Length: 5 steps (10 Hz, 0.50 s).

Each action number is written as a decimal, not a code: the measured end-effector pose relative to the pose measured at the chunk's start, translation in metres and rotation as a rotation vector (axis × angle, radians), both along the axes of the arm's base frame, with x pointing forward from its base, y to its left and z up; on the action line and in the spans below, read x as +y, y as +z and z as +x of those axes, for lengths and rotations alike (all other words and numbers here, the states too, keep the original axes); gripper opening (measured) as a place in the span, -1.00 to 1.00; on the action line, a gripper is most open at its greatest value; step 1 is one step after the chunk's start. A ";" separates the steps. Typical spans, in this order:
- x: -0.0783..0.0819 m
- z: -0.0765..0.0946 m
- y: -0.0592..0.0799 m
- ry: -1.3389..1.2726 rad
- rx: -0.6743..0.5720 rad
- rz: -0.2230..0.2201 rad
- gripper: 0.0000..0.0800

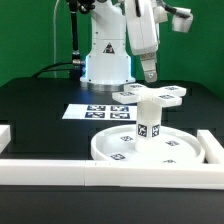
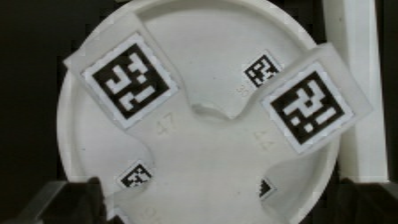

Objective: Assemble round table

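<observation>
Disc [image 1: 150,150] lies flat on the black worktop [image 1: 40,100], close behind the front border rail [image 1: 110,172]. I note the post [image 1: 148,122] upright on it, carrying the cross-shaped foot [image 1: 150,95]. Claw [image 1: 150,72] hangs above the foot; it is open.

No readable text (only coded tags [image 2: 128,78])

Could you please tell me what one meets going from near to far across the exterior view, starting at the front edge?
Front border rail → round disc with the post standing in it → cross-shaped foot piece → robot base.
</observation>
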<state>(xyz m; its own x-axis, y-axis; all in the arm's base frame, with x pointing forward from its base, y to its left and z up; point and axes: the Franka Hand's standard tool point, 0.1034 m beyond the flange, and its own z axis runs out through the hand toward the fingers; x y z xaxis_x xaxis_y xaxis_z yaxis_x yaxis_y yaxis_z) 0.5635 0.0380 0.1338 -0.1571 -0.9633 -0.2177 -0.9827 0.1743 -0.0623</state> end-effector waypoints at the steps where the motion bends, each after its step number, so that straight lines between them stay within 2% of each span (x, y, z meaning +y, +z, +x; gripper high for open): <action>1: 0.005 -0.002 -0.006 0.154 -0.017 -0.025 0.62; 2: 0.010 -0.004 -0.010 0.360 -0.037 -0.057 0.62; 5: 0.012 -0.005 -0.011 0.608 -0.078 -0.082 0.62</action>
<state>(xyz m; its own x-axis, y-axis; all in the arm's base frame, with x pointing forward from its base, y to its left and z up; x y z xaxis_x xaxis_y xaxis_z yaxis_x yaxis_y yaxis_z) 0.5590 0.0498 0.1226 0.4388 -0.8894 -0.1278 -0.8966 -0.4240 -0.1277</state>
